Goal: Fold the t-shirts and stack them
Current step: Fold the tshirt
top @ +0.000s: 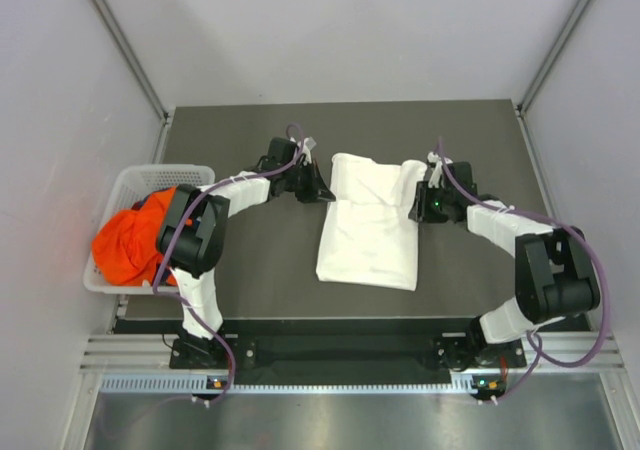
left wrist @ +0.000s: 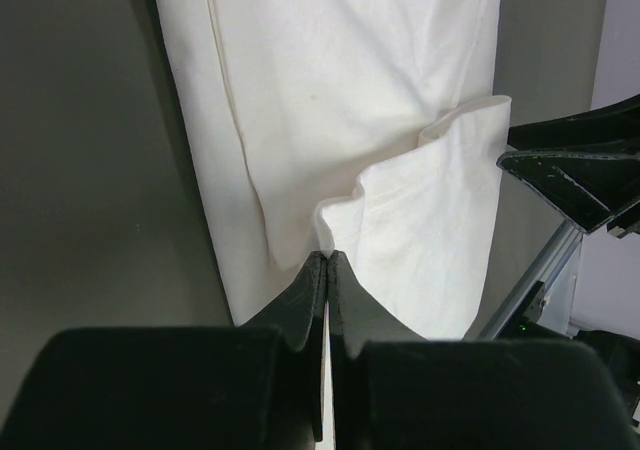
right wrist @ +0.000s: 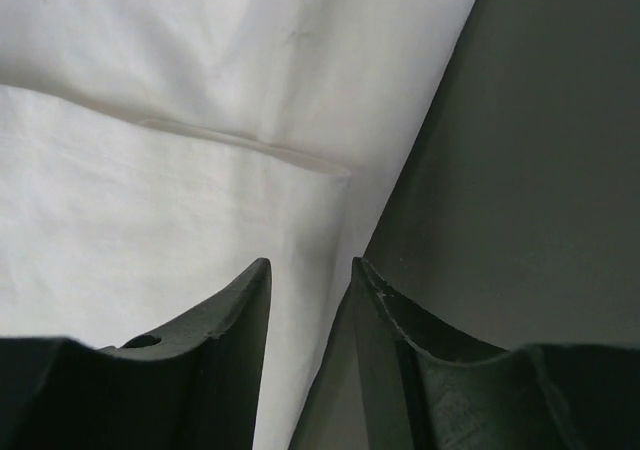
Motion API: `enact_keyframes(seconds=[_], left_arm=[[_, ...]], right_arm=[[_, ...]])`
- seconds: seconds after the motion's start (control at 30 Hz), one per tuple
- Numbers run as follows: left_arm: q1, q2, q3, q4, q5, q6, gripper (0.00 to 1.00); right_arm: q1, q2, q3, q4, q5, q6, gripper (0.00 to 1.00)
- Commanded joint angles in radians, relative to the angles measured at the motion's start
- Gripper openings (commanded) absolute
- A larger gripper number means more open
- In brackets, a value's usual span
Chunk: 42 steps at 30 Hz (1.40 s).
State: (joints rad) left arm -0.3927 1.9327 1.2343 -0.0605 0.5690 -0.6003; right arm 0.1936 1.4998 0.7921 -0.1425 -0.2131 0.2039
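A white t-shirt (top: 370, 225) lies partly folded on the dark table, its near part doubled over the rest. My left gripper (top: 325, 188) is at the shirt's left edge, shut on a raised fold of the white t-shirt (left wrist: 400, 130), with a thin strip of cloth between the left gripper's (left wrist: 328, 256) tips. At the shirt's right edge, my right gripper (top: 418, 202) is open. In the right wrist view, the right gripper (right wrist: 310, 262) hangs over the edge of the white t-shirt (right wrist: 150, 200) and grips nothing. An orange t-shirt (top: 125, 245) is bunched in the basket.
A white lattice basket (top: 150, 175) stands at the table's left edge, behind my left arm. Grey walls close in the table (top: 250, 270) on three sides. The right arm's black gripper body (left wrist: 570, 170) shows at the right of the left wrist view.
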Motion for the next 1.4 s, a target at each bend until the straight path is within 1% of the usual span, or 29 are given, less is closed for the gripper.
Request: enact_keyframes(seconds=[0.0, 0.13, 0.23, 0.27, 0.3, 0.53, 0.67, 0.8, 0.93, 1.1, 1.23, 1.27, 1.33, 1.37], left_arm=[[-0.003, -0.017, 0.021, 0.036, 0.009, -0.001, 0.0], [-0.003, -0.012, 0.017, 0.039, 0.008, -0.003, 0.0], [-0.003, -0.014, 0.016, 0.037, 0.005, 0.0, 0.0], [-0.003, -0.014, 0.014, 0.036, 0.005, 0.002, 0.0], [-0.003, -0.017, 0.014, 0.034, 0.002, 0.005, 0.0], [-0.008, -0.081, -0.006, 0.027, -0.057, -0.003, 0.0], [-0.017, -0.08, 0.004, 0.047, -0.067, -0.007, 0.0], [-0.018, -0.031, 0.014, 0.053, -0.067, -0.013, 0.0], [-0.018, 0.032, 0.037, 0.053, -0.063, -0.009, 0.0], [-0.017, 0.107, 0.068, 0.054, -0.098, 0.01, 0.0], [-0.018, 0.134, 0.074, 0.038, -0.158, -0.003, 0.0], [-0.018, 0.123, 0.074, 0.018, -0.196, -0.004, 0.0], [-0.017, 0.104, 0.071, 0.004, -0.216, -0.001, 0.12], [-0.015, 0.079, 0.074, -0.019, -0.23, 0.007, 0.19]], right_arm=[[0.003, 0.033, 0.059, 0.03, 0.005, -0.026, 0.39], [0.003, 0.077, 0.071, 0.047, -0.012, -0.027, 0.37], [0.0, 0.071, 0.064, 0.067, -0.023, -0.024, 0.17], [0.001, 0.066, 0.062, 0.067, -0.022, -0.024, 0.04], [0.001, 0.057, 0.059, 0.058, -0.017, -0.023, 0.0], [0.001, -0.113, -0.007, 0.003, 0.034, -0.001, 0.0], [0.001, -0.162, -0.031, -0.011, 0.046, 0.011, 0.0], [0.001, -0.161, -0.037, 0.004, 0.066, 0.017, 0.0], [-0.003, -0.104, -0.04, 0.03, 0.083, 0.012, 0.0], [-0.023, -0.038, -0.05, 0.078, 0.103, 0.018, 0.01], [-0.029, 0.019, -0.033, 0.087, 0.1, 0.026, 0.09], [-0.029, 0.016, -0.031, 0.086, 0.101, 0.029, 0.16], [-0.031, -0.006, -0.015, 0.055, 0.1, 0.035, 0.25], [-0.031, -0.013, -0.002, 0.023, 0.1, 0.041, 0.35]])
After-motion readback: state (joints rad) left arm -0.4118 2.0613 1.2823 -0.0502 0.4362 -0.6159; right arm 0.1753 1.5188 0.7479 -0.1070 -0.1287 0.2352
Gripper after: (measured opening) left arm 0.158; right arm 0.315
